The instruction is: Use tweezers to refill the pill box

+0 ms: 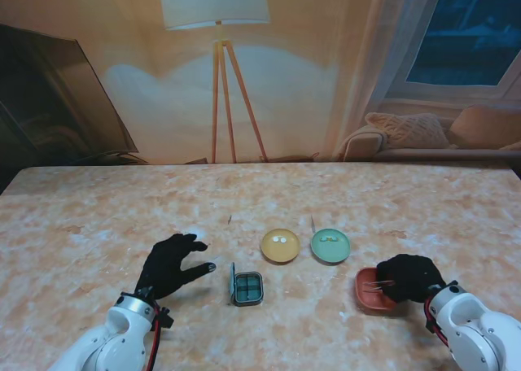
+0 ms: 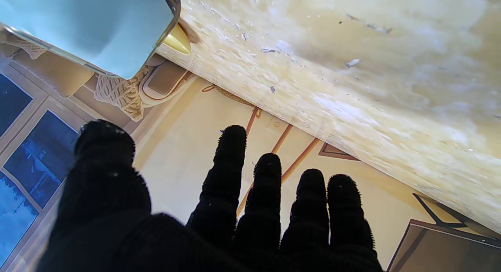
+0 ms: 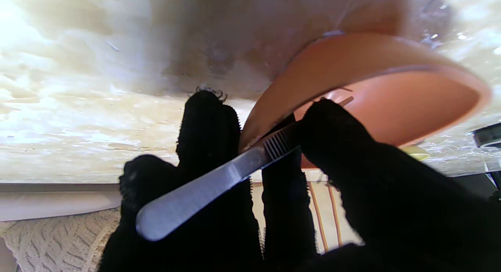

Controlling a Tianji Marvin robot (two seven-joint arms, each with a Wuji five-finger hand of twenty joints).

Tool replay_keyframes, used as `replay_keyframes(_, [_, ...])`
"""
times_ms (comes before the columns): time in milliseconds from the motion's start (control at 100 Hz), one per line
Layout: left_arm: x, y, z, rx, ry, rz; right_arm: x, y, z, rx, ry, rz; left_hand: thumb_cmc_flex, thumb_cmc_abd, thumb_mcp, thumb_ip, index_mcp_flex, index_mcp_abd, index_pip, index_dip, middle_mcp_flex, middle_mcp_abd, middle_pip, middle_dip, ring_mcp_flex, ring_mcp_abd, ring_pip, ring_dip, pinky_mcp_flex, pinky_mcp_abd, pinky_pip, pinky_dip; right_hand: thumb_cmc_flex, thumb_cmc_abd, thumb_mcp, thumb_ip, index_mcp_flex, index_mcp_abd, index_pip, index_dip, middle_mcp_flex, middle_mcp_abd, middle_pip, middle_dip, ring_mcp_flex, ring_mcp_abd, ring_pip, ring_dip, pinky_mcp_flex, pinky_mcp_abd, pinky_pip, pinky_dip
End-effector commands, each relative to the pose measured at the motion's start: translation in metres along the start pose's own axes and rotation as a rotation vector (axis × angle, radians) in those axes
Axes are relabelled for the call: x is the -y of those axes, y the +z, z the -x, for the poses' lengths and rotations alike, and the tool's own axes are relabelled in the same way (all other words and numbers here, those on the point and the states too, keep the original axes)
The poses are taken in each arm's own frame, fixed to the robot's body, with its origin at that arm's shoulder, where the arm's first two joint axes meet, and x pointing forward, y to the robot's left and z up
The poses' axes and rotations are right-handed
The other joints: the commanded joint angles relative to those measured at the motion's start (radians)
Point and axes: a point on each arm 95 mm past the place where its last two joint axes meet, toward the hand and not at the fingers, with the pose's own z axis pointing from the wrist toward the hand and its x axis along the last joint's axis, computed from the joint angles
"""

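Black knit-gloved left hand [image 1: 169,265] and right hand [image 1: 409,277], glossy white rounded forearms, red and black wrist cables

You're in a home living room: floor lamp [image 1: 216,29] on wooden tripod legs, sofa [image 1: 440,139] with knit throw, dark TV screen [image 1: 57,94], window [image 1: 464,33] showing night outside, marble-pattern table [image 1: 106,208].

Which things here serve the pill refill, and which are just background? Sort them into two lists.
For the job: tweezers held in the right hand; open pill box; yellow dish with white pills; teal dish; red dish; left hand, open.

Background: floor lamp; sofa; window.
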Motion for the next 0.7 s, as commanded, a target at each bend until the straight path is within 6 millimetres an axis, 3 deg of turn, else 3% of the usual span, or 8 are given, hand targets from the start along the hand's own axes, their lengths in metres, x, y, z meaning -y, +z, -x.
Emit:
replay_keyframes(0, [-0.003, -0.001, -0.001, 0.003, -0.006, 0.018, 0.006, -0.003, -0.006, -0.006, 0.018, -0.014, 0.004, 0.045, -0.015, 0.014, 0.012, -0.011, 0.016, -0.001, 0.018, -0.014, 0.003, 0.006, 0.016, -0.014, 0.014, 0.008, -0.011, -0.032, 0.009, 0.018, 0.034, 0.026, -0.004, -0.020, 0.029, -0.008, 0.031, -0.009, 0.060, -0.019, 0.032, -0.001, 0.007, 0.074, 0.031, 0.009, 0.041, -0.241, 0.067, 0.018])
replay_keyframes(690, [-0.001, 0.001, -0.001, 0.013, 0.003, 0.033, -0.004, -0.015, 0.002, 0.052, 0.104, -0.002, 0.008, 0.042, -0.014, 0.014, 0.013, -0.007, 0.009, -0.003, 0.018, -0.009, 0.002, 0.006, 0.017, -0.003, 0.015, 0.009, -0.002, -0.020, 0.016, 0.021, 0.036, 0.032, -0.022, -0.019, 0.035, -0.030, 0.065, -0.012, 0.075, -0.029, -0.001, -0.009, 0.017, 0.084, 0.019, -0.005, 0.035, -0.227, 0.070, 0.019])
